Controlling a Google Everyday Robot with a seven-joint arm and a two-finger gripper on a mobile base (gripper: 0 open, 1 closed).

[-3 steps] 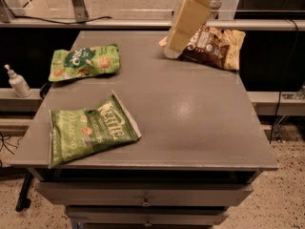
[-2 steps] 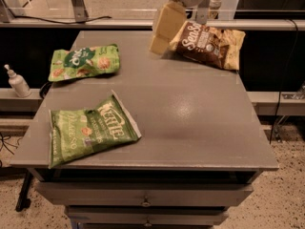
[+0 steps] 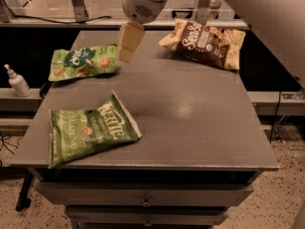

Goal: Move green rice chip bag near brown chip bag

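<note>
Since the earlier frames the pincer (image 3: 127,55) has swung left, away from the brown bag (image 3: 205,43). It now hangs over the back of the worktop (image 3: 190,113), just beside the right end of the green bag (image 3: 85,62); whether it is wide or narrow I cannot tell. The green bag lies flat at the back left, well apart from the brown bag at the back right, and the Kettle bag (image 3: 90,130) lies nearer the front. The step looks like the approach. It would be best to centre over the green bag's middle, descend straight, pinch a raised crinkle rather than the flat edge, and lift clear before carrying right.
</note>
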